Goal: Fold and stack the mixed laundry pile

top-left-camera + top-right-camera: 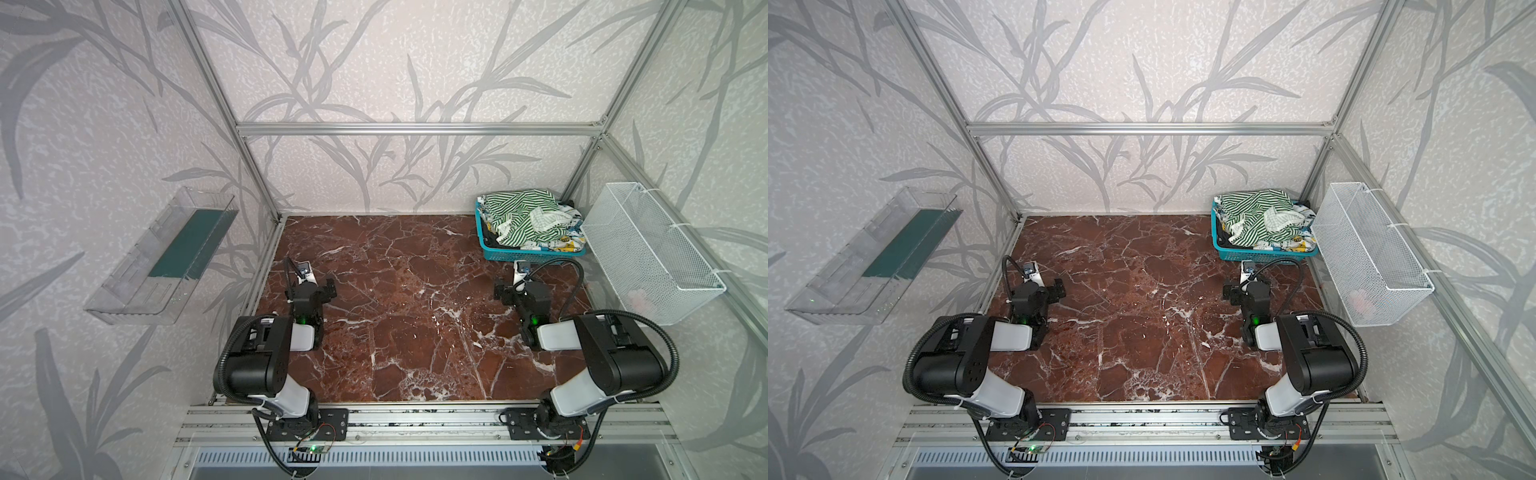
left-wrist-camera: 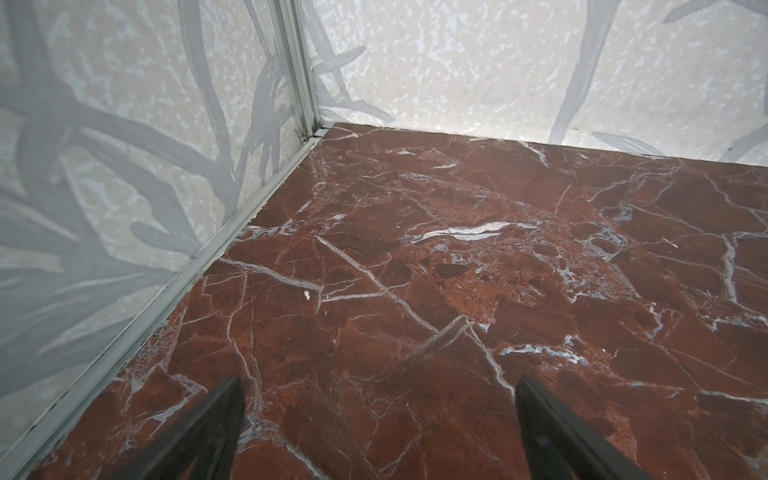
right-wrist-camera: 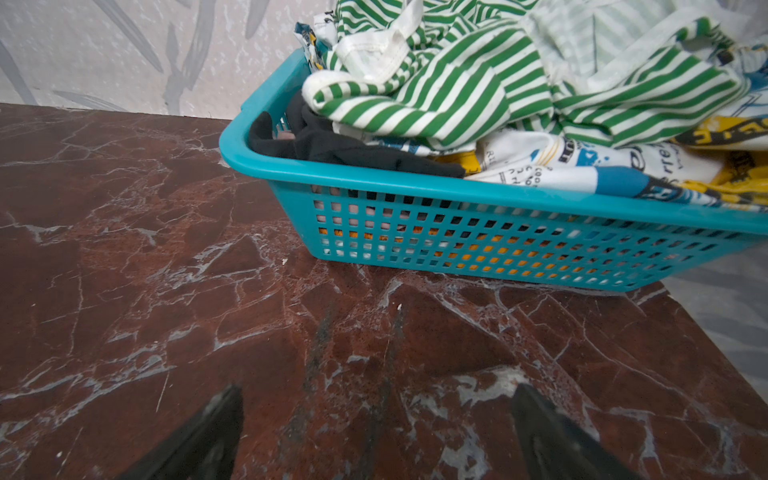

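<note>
– Mixed laundry pile (image 1: 530, 220), soft crumpled cloth: where is it?
– In the teal plastic lattice basket (image 1: 532, 254), at about one o'clock on the red-brown marbled tabletop (image 1: 395, 332), in the far corner. The green-and-white striped garment (image 3: 478, 83) lies on top. The white garment with blue, yellow and black print (image 3: 582, 164) lies over the near rim. The black garment (image 3: 345, 147) is tucked in at one end.
– And the pincers?
– The right gripper (image 3: 376, 388) is at three o'clock, near the basket but not touching it, its black fingers spread wide with nothing between them. The left gripper (image 2: 379, 379) is at nine o'clock, well apart from the pile, spread just as wide over bare marble.
– Anything further out?
– A white wire mesh basket (image 1: 648, 249) hangs on the wall at three o'clock, and a clear plastic tray (image 1: 137, 291) on the wall at nine.
</note>
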